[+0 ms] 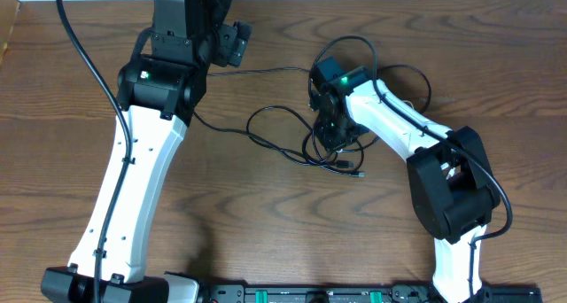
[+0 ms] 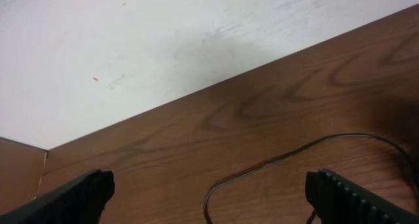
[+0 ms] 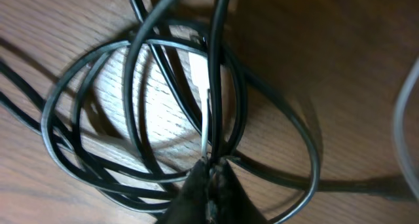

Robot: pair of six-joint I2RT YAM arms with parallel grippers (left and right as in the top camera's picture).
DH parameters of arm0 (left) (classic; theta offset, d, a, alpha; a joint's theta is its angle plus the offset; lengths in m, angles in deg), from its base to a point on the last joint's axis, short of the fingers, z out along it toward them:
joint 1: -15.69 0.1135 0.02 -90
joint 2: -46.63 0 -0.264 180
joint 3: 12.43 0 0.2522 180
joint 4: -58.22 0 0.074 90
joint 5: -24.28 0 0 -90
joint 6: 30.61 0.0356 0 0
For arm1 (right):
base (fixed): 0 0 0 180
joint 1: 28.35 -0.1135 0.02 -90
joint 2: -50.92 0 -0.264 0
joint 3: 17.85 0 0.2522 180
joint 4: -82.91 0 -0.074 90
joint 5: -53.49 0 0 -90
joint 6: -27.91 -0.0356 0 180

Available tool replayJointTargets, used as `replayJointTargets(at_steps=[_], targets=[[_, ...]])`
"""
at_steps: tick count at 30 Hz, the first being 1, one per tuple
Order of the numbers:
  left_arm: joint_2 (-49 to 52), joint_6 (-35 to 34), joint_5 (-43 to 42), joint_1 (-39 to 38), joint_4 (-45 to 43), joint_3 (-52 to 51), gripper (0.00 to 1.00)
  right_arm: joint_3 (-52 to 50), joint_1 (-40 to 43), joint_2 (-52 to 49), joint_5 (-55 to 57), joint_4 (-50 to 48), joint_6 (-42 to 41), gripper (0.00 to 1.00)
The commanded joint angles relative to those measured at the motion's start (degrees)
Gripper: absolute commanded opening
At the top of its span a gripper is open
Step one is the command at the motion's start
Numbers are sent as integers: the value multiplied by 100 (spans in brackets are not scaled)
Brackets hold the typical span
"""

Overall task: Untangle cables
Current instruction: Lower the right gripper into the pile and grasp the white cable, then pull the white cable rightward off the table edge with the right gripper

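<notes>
Right gripper (image 3: pixel 211 171) pinches cables (image 3: pixel 218 27), clear only from its wrist camera.

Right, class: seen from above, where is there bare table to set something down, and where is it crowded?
Bare wood lies outside the left arm, towards the table edge; between the two arms, nearer their bases than the cables; and beyond the right arm. It is crowded mid-table, where the right tool sits in the cables.
</notes>
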Motion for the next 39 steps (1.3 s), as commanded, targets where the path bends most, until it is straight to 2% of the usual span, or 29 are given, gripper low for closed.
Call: replayJointTargets(at_steps=[1, 10, 16, 27, 32, 39], targets=[[-7, 13, 31, 31, -22, -61, 98, -35, -15, 4, -7, -94, -153, 1], [-7, 13, 33, 31, -20, -61, 98, 37, 20, 365, -369, -315, 17, 1], [-7, 13, 33, 31, -15, -61, 98, 35, 227, 1346, -299, -516, 22, 2], [-7, 11, 31, 31, -2, -61, 98, 37, 1158, 3134, 87, -428, 24, 1], [-7, 11, 31, 31, -2, -61, 98, 37, 1425, 3471, 118, -299, 48, 1], [-7, 11, 26, 31, -2, -61, 98, 39, 1742, 3510, 758, -83, -149, 1]])
